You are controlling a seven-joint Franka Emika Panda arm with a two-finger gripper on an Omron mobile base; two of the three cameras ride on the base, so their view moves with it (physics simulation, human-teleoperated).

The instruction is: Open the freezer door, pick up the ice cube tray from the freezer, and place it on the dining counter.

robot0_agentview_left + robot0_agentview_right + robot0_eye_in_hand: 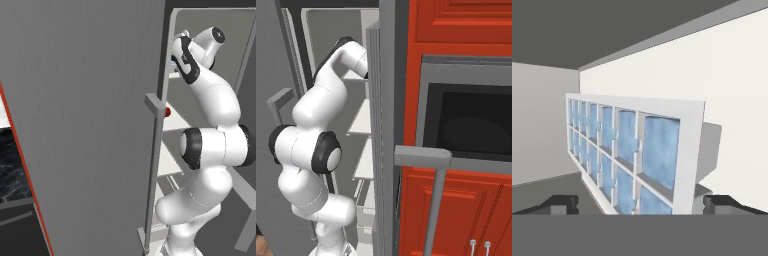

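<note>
I see the ice cube tray (632, 155) on a white shelf (727, 90) inside the freezer (331, 30), dead ahead of my gripper (641, 204). It looks light, rigid, probably slick; I'd pinch the near rim. Jaws released wide, straddling the tray's near end, touching nothing.

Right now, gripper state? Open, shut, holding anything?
Gripper: open, fingers spread wide on either side of the ice cube tray, not closed on it. Holding nothing.
</note>
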